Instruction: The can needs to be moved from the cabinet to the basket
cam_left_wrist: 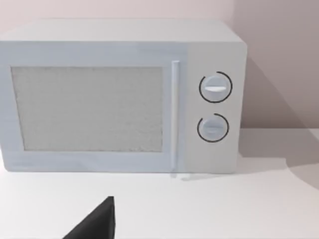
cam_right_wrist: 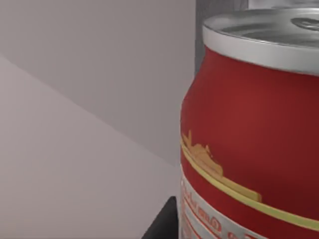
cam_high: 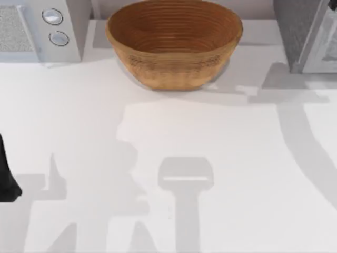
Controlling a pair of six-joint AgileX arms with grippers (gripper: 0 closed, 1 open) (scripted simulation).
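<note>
The small red drink can with its silver top [cam_right_wrist: 254, 129] stands upright right against your right wrist camera, so the right arm is the nearer one; whether its fingers grip the can you cannot tell. The brown woven wicker basket [cam_high: 174, 45] lies left of the dark grey speckled cabinet [cam_high: 297, 31]. The left arm sits parked facing the white two-knob appliance [cam_left_wrist: 119, 94].

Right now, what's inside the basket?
Nothing: the basket shows bare ringed wicker inside. Its near wall hides the closest strip of the floor. The can is seen close up in the right wrist view, not in it.
</note>
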